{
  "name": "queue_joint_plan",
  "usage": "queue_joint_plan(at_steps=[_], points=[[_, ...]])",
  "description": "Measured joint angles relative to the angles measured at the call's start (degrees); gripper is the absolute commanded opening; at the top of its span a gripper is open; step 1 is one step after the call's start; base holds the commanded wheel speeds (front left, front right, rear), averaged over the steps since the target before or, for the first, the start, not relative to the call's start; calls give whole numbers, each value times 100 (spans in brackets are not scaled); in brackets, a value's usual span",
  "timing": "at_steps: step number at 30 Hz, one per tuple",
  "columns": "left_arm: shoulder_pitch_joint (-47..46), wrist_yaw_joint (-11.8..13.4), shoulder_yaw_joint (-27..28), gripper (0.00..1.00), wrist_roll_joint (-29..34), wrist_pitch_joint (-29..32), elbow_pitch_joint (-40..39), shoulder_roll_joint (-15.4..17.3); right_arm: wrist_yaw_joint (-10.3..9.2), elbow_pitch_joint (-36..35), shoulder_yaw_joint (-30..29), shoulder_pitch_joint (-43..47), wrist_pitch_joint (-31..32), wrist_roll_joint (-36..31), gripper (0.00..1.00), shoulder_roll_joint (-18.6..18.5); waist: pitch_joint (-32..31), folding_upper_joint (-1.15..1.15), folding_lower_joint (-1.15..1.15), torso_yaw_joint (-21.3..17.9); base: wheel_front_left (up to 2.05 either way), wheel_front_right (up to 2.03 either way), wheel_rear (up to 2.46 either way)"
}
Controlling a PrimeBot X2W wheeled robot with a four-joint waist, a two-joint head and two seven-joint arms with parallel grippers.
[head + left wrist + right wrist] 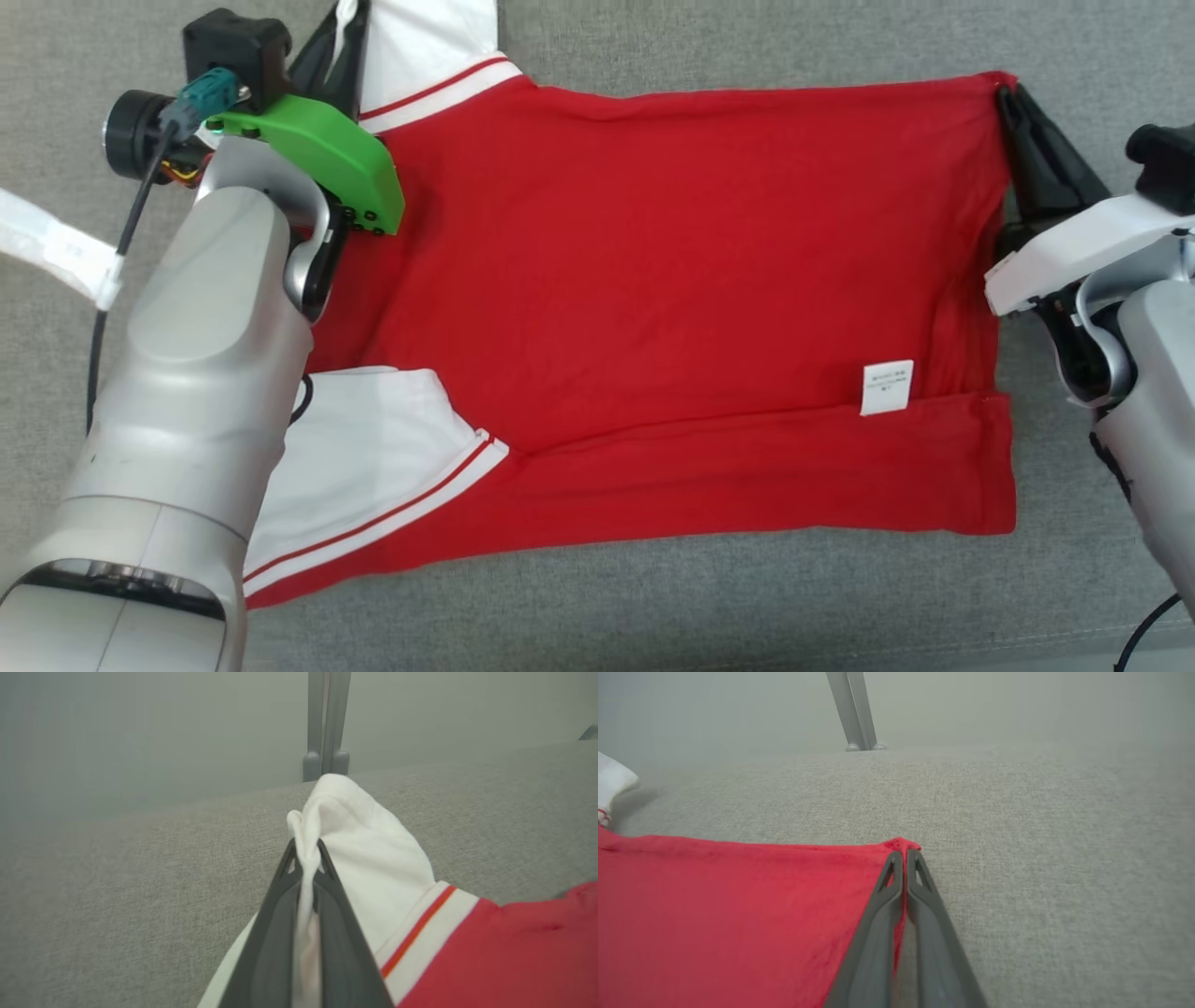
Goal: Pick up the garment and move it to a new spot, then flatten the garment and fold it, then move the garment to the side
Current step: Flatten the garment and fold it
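My left gripper [306,856] is clamping shut on the white sleeve [373,858], and a fold of it is standing up between the fingers. My right gripper [903,858] is closed too, pinching the red hem corner [901,843]. From both grips the garment [653,280] is spreading toward me on the grey surface [653,607]. Its long axis is running from one gripper to the other.

Taking the white label [886,386] as reference, the right gripper is sitting beyond it and to its right. The left gripper is sitting beyond it also, but far to its left. The strip on my side of the label is lying folded over.

I am judging that the coming move is bringing the far edge toward me, over the label, with both arms travelling together.
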Motion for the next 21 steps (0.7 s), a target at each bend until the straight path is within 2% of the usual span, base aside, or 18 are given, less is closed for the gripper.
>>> queue_joint_plan(at_steps=[8,14,16,21], points=[[664,256,229,0,87,-132,-1475,337,0,-569,-216,40,-219,-113,0,-224,-416,0,0,-30,0,0,0],[2087,511,463,0,124,-138,-3009,571,0,-789,-167,633,-235,-109,0,-157,-720,0,0,-34,0,0,0],[2616,626,556,0,122,-138,-3370,598,0,-838,-130,856,-237,-57,0,-111,-793,0,0,-30,0,0,0],[3763,703,623,0,18,-138,-3838,579,-1,-910,-67,1470,-246,80,0,62,-911,0,0,-3,0,0,0]])
